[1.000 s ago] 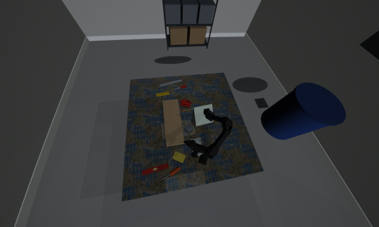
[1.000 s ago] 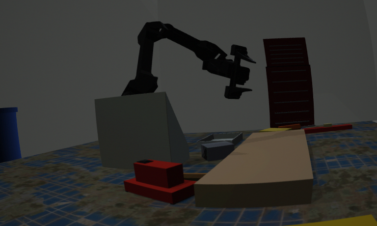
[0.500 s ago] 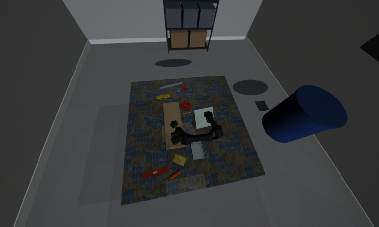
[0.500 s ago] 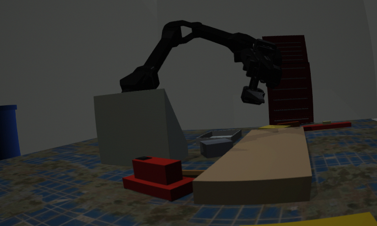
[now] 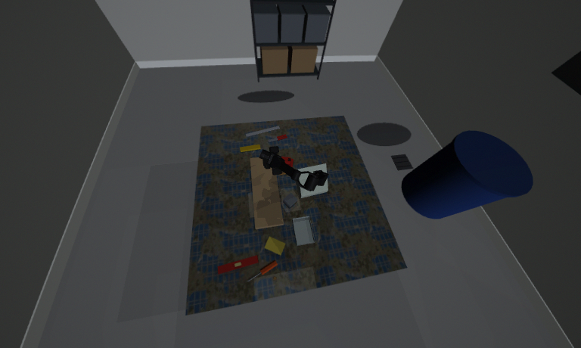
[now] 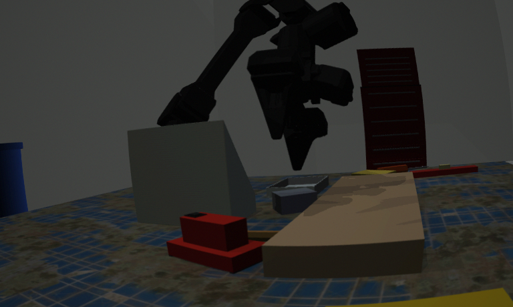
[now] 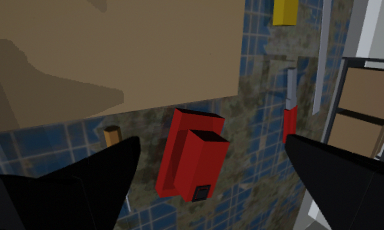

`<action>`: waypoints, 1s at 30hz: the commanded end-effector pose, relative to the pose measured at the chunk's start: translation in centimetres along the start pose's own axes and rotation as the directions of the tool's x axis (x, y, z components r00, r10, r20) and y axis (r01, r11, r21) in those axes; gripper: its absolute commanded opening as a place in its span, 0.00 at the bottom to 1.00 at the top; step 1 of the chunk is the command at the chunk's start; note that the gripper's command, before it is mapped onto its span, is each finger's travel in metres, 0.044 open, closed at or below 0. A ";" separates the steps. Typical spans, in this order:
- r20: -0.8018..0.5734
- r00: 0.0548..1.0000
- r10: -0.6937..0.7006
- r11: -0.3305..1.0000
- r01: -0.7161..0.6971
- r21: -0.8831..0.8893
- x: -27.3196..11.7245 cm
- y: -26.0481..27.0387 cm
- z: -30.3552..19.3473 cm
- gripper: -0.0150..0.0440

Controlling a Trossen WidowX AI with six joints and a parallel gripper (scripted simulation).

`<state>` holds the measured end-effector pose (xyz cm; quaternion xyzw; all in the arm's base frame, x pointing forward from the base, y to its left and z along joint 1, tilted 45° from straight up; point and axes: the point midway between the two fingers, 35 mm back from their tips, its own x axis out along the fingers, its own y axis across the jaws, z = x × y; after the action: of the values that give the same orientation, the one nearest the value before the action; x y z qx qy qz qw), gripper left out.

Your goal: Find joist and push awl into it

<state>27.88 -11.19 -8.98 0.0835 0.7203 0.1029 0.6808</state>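
You're likely still at the fetching step: your gripper (image 5: pixel 266 155) (image 6: pixel 287 153) (image 7: pixel 213 142) is empty and spread wide, the red stud finder (image 5: pixel 288 160) (image 6: pixel 214 231) (image 7: pixel 199 157) lies below it, so lower, aligning both fingers around its upper block.

From my remote post, I'm seeing the panel (image 5: pixel 267 199) (image 6: pixel 351 213) (image 7: pixel 125 50) lying on the mat (image 5: pixel 364 241) (image 6: pixel 94 251) (image 7: pixel 255 140). In the top view, the stud finder (image 5: pixel 289 160) (image 6: pixel 212 235) (image 7: pixel 200 160) is sitting just right of the panel's far end. The awl (image 5: pixel 283 172) (image 6: pixel 264 233) (image 7: pixel 112 136) is lying beside that same long side, nearer me. A block (image 5: pixel 290 200) (image 6: pixel 294 200) is resting right of the panel's middle, with the tray (image 5: pixel 303 232) (image 6: pixel 322 184) standing nearer me. A pedestal (image 5: pixel 320 191) (image 6: pixel 178 175) is standing right of the panel. Beyond the panel, a bar (image 5: pixel 250 148) (image 7: pixel 286 10), a knife (image 5: pixel 277 138) (image 7: pixel 290 122) and a long strip (image 5: pixel 262 131) (image 7: pixel 322 50) are lying. Before its near end, I'm seeing a pad (image 5: pixel 274 245) (image 6: pixel 372 171), then a level (image 5: pixel 227 267) (image 6: pixel 449 171) left of a screwdriver (image 5: pixel 268 267) (image 6: pixel 392 168).
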 end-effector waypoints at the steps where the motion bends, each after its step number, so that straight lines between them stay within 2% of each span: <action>1: 0.047 0.985 0.167 0.978 -0.171 0.122 3.0 -2.0 -3.5 1.00; 5: 0.170 0.932 0.319 0.902 -0.354 0.247 5.9 -3.3 -7.2 1.00; 8: 0.267 0.884 0.384 0.837 -0.455 0.303 7.3 -3.5 -9.1 1.00; 30: 0.275 0.880 0.387 0.832 -0.462 0.306 8.8 -2.8 -8.9 1.00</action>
<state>18.55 -12.32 -17.47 0.3720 0.6190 0.1090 0.6831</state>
